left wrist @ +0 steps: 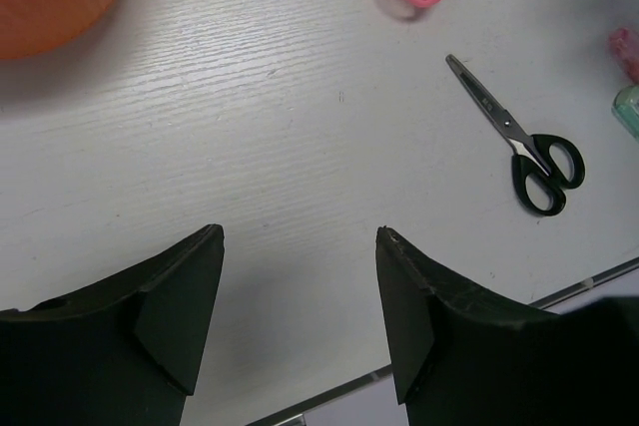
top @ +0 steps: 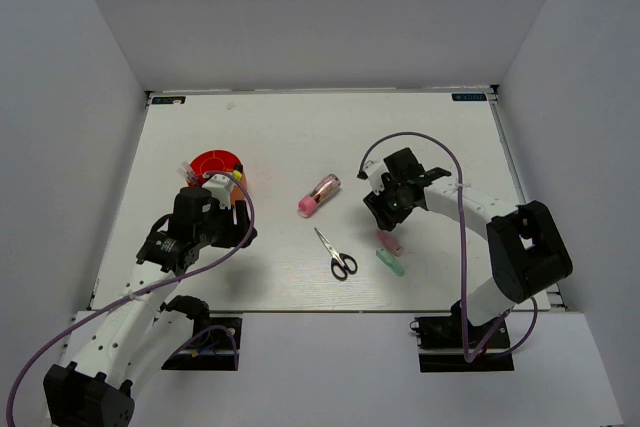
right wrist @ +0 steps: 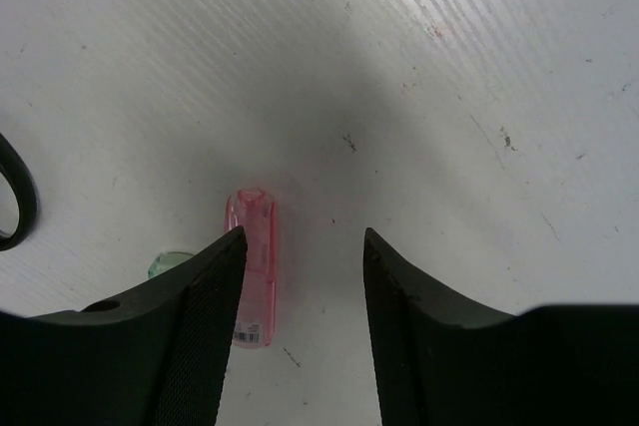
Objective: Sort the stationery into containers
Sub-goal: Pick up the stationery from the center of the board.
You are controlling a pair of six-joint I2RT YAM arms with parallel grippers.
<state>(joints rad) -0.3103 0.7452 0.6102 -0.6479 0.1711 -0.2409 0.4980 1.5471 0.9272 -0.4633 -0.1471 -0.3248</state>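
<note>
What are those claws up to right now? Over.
Left claw open, empty, near pot. Right claw open, by pink capsule. Scissors, pink tube unsorted. Nothing blocking.

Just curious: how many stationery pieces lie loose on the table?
4: pink tube mid-table, scissors nearer the front, pink capsule and green capsule near the right gripper. The pot may hide others.

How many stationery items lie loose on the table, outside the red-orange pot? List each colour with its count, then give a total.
Pink: 2 (pink tube, pink capsule piece)
Pale green: 1 (pale-green capsule piece)
Black-handled: 1 (scissors)
Total: 4
</note>
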